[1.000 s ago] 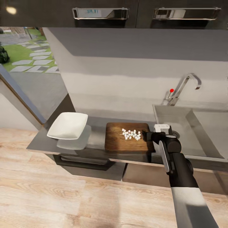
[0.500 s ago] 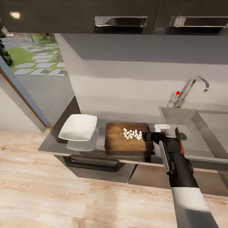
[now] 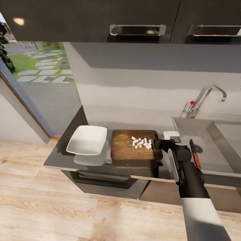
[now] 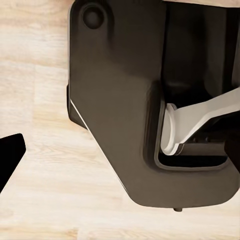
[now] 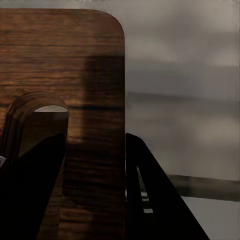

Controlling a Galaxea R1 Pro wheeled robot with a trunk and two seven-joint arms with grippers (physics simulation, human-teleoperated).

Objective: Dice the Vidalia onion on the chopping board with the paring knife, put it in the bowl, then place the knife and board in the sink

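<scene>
The brown chopping board (image 3: 129, 150) hangs just above the countertop (image 3: 60, 157), carrying a pile of white diced onion (image 3: 142, 143). My right gripper (image 3: 156, 144) is shut on the board's right end. In the right wrist view its fingers (image 5: 150, 195) pinch the strip of chopping board (image 5: 95, 100) beside the oval slot. The white squarish bowl (image 3: 87, 140) sits close by the board's left end. A thin dark paring knife (image 3: 194, 154) with a red part lies at the sink's (image 3: 187, 129) near rim, behind my right forearm. One dark fingertip (image 4: 10, 155) of my left gripper shows over the floor.
A chrome tap (image 3: 206, 97) with a red knob (image 3: 192, 102) stands behind the sink. Dark upper cabinets with metal handles (image 3: 137, 30) hang overhead. A glass opening at the left shows a garden path. The left wrist view holds the robot's dark base (image 4: 125, 100) on wood flooring.
The view has shifted, so counter, bowl and sink slid right in the picture. The held board has moved left along the counter, and its gap to the bowl has narrowed.
</scene>
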